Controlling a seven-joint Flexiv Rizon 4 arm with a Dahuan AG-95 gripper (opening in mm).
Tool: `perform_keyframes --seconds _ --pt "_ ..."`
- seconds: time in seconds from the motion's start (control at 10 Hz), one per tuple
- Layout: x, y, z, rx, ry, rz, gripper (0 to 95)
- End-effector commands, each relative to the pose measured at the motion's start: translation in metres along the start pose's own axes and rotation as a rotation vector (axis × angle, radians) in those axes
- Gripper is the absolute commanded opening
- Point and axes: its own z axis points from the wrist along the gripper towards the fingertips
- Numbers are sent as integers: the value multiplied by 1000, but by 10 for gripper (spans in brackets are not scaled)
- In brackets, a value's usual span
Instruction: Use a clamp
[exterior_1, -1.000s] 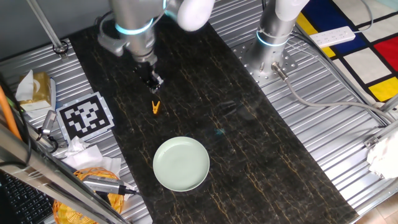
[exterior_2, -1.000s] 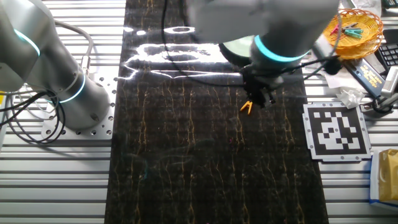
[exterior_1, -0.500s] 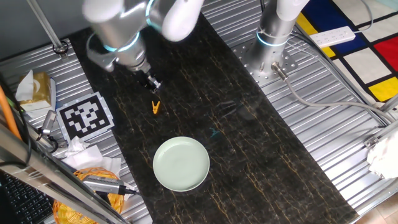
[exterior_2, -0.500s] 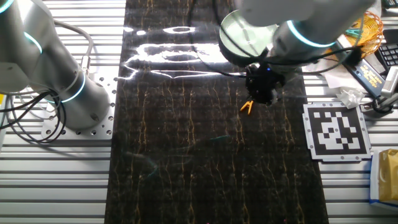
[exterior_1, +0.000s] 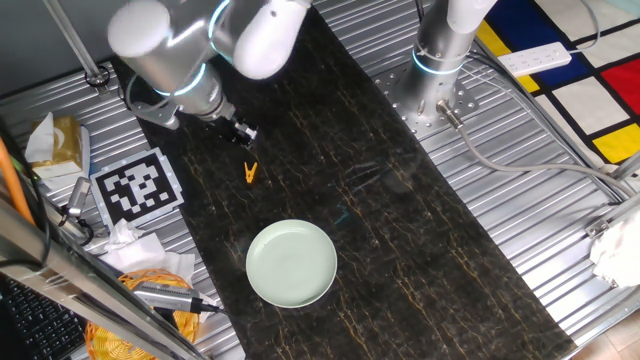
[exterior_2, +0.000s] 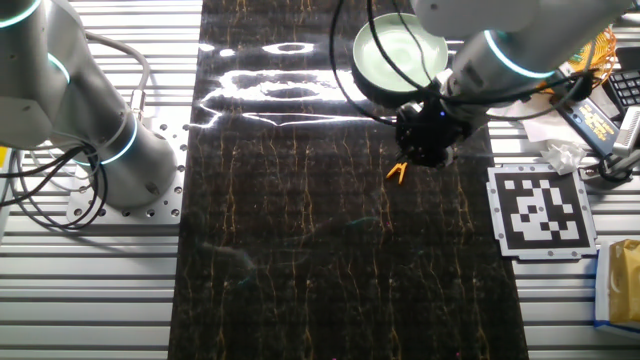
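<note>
The clamp (exterior_1: 250, 172) is a tiny orange-yellow clip lying flat on the dark marbled mat (exterior_1: 400, 250), a little above the pale green plate (exterior_1: 291, 263). My gripper (exterior_1: 241, 131) hangs tilted just up and left of the clamp, apart from it, and holds nothing. Its fingers are small and dark against the mat, so the gap between them does not show. From the other side, the clamp (exterior_2: 397, 172) lies just left of and below the gripper's black body (exterior_2: 424, 141). The arm partly hides the plate (exterior_2: 392, 55).
A black-and-white marker tile (exterior_1: 137, 187) lies left of the mat, next to crumpled tissue, tools and an orange basket of clips (exterior_2: 566, 42). A second arm's base (exterior_1: 440, 70) stands at the back right. A ribbed metal table surrounds the mat.
The arm's upper links swung to the left and the wrist tilted over, with the gripper staying in place up and left of the clamp. The clamp and plate stayed put.
</note>
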Motion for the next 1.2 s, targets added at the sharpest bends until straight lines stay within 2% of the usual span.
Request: perform_keyframes --seconds 0.1,0.2,0.7,1.0,1.2 --pt "0 1 0 64 -42 -61 190" --pt "0 1 0 78 -29 -67 380" --pt "0 1 0 79 -29 -64 380" --pt "14 -7 6 82 -26 -93 380" --pt "21 -11 14 81 -35 -110 380"
